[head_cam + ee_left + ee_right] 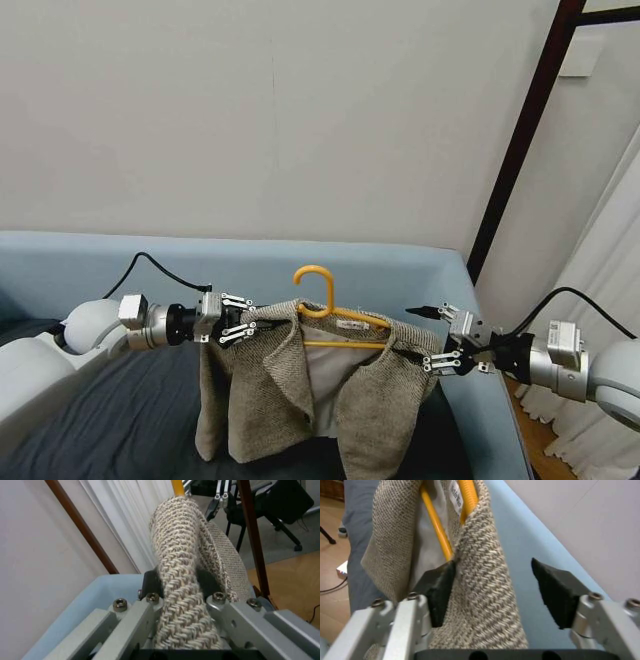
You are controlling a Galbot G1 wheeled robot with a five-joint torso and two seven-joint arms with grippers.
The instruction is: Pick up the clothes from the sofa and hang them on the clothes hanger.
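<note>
Seen from the head camera, the knit cardigan [270, 390] is off the sofa [100, 260] and draped over the orange hanger [345, 318]. It is held in the air in front of the backrest. The left gripper [245, 320] sits at the hanger's 9 o'clock on one shoulder, and the right gripper [415, 338] sits at about 4 o'clock on the other. The hook [313, 278] points to 12 o'clock and is caught on nothing. I judge that the pick-up and the dressing of the hanger are done, while hanging it somewhere is left. In the left wrist view, the left gripper [180, 583] is clamped tight on a thick fold of the knit. In the right wrist view, the right gripper [495, 590] stands wide apart around the other shoulder. One pad [441, 588] touches the cloth beside the hanger's bar and the other is clear of it, so it grips nothing.
</note>
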